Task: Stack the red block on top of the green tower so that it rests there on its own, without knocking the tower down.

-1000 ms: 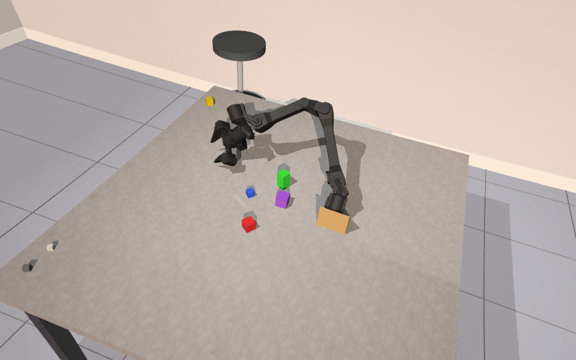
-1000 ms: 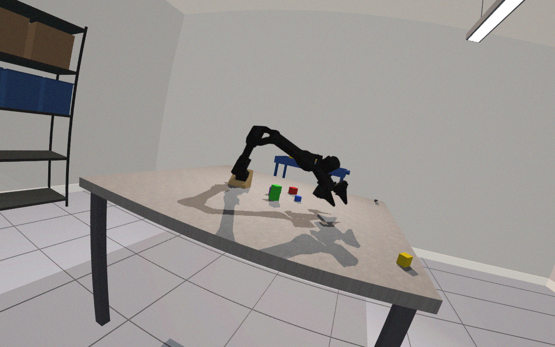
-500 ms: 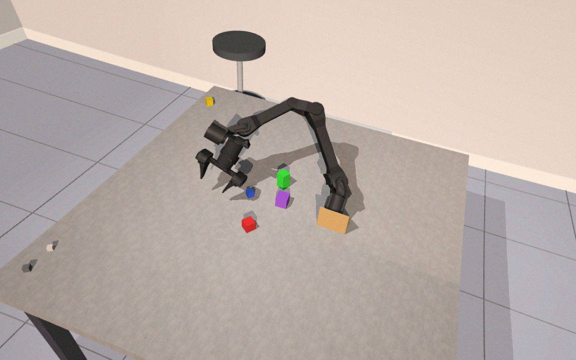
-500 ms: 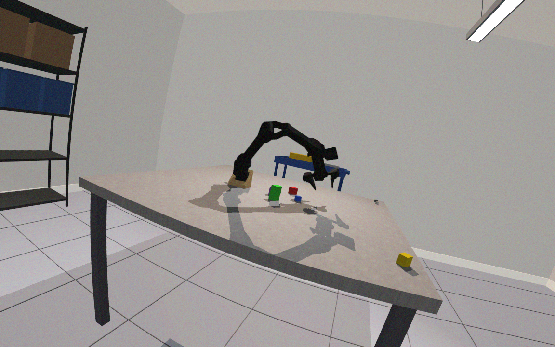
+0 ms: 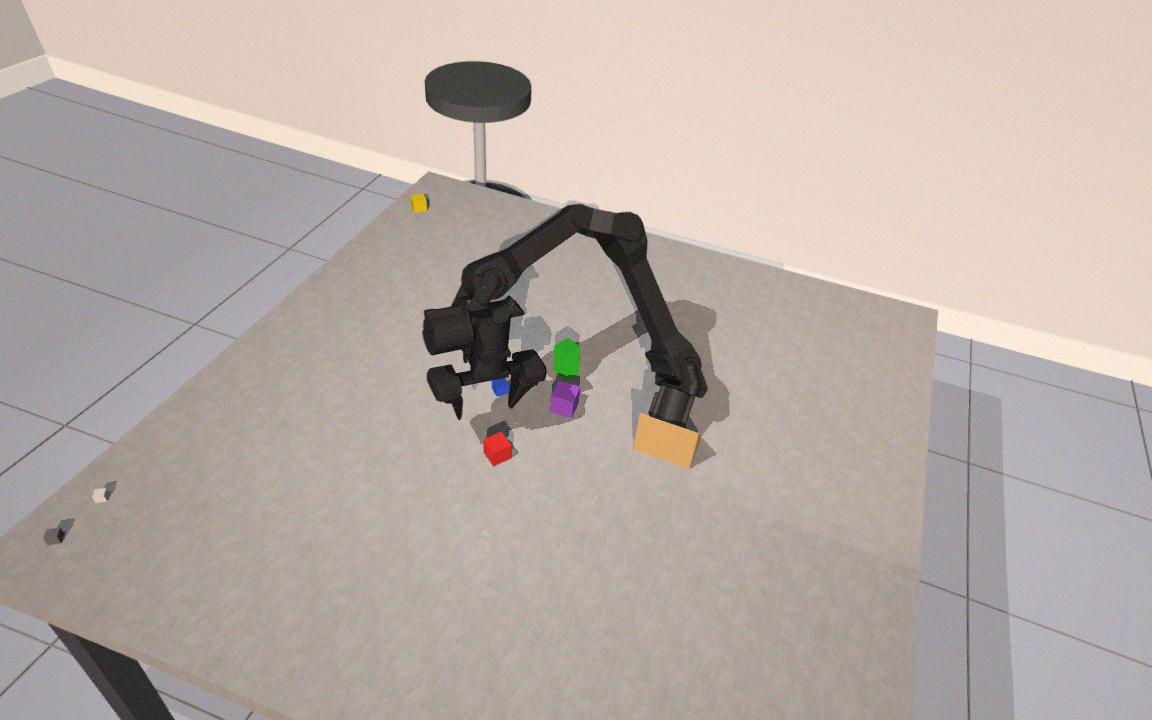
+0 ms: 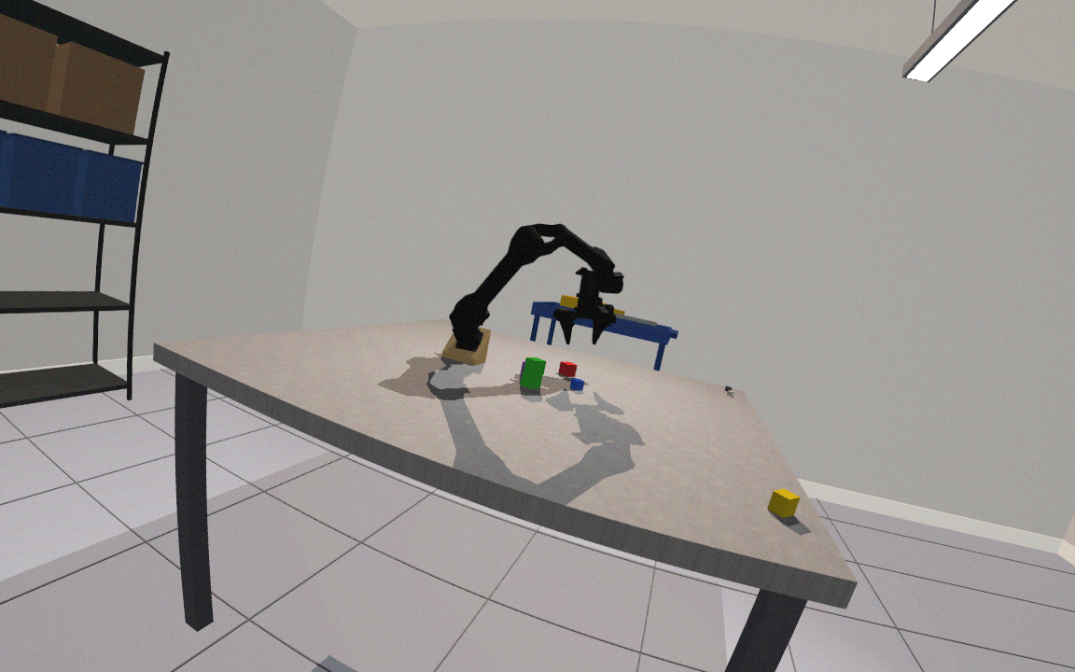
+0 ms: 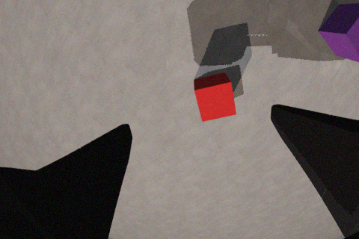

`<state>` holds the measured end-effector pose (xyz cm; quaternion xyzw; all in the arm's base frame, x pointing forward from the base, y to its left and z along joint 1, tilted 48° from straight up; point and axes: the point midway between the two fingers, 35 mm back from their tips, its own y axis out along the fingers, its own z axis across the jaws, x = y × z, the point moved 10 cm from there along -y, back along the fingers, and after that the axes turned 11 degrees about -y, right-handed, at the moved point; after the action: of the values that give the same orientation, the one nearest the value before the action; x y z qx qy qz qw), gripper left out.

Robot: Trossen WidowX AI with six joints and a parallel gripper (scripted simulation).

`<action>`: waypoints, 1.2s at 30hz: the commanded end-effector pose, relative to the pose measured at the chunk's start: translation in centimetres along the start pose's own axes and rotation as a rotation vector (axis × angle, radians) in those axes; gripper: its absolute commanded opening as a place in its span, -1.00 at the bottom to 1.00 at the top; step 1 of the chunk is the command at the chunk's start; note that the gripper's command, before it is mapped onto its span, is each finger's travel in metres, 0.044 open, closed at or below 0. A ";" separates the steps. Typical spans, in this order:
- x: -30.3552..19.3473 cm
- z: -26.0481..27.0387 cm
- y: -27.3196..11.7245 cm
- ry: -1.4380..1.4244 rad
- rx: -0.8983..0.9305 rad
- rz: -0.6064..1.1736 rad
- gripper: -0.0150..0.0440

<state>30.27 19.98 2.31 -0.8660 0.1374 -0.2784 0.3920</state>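
Observation:
The red block (image 5: 498,449) (image 6: 567,369) (image 7: 216,101) sits on the table. The green tower (image 5: 567,358) (image 6: 533,373) stands upright on the table near the purple block, with nothing on top of it. My gripper (image 5: 485,411) (image 6: 581,342) (image 7: 202,122) is open and empty, pointing down. It hangs above the table over the area of the red block. In the wrist view the red block shows between the two fingertips and slightly beyond them, well below. The green tower is almost wholly out of the wrist view.
A purple block (image 5: 565,399) (image 7: 345,37) stands beside the green tower. A small blue block (image 5: 499,387) (image 6: 577,384) lies near the red block. A yellow block (image 5: 419,203) (image 6: 783,503) lies near a table corner. A white block (image 5: 100,495) and a dark block (image 5: 54,535) lie near the left edge.

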 end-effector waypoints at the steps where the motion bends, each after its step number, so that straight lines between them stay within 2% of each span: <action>1: -2.4 0.0 -0.2 -0.135 -0.097 -0.025 1.00; 10: -2.8 0.3 -0.4 -0.143 -0.102 -0.027 1.00; 20: -2.6 -0.3 4.7 -0.142 -0.103 -0.028 1.00; 36: -2.3 -0.4 6.6 -0.142 -0.104 -0.029 1.00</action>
<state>28.12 17.05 -2.72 -0.9021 0.1100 -0.2182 0.3556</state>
